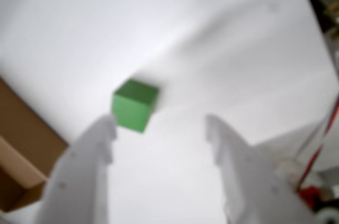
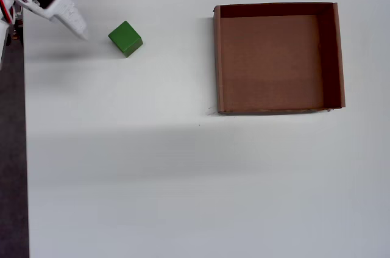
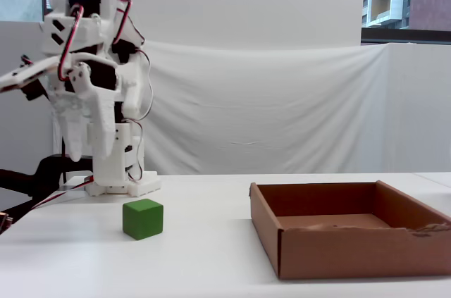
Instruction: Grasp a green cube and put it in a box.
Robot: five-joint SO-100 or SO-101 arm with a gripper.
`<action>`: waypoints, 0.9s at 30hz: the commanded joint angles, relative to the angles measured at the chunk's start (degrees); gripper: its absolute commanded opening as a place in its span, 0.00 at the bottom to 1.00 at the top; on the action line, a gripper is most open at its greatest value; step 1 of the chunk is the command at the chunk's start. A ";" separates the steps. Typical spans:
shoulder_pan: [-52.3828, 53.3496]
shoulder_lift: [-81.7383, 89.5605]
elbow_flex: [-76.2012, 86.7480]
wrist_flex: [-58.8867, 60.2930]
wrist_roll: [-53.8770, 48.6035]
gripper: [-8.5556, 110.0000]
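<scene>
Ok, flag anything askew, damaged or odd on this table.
Little stands out. The small green cube sits turned diagonal to the brown cardboard box. The box's near wall has a slightly ragged top edge.

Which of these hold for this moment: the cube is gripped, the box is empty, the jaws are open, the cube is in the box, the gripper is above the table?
1. The gripper is holding the green cube. False: the cube sits free on the white table, ahead of the fingertips.
2. The cardboard box is empty. True.
3. The jaws are open. True: the wrist view shows a wide gap between the fingers.
4. The cube lies inside the box. False: in the overhead view it lies well left of the box.
5. The gripper hangs above the table. True, as the fixed view shows.
</scene>
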 commanded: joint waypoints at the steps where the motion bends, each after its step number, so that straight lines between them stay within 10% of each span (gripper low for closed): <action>1: -0.70 -2.29 -5.19 0.00 3.78 0.27; 27: -8.96 -15.56 -2.64 -8.26 16.52 0.27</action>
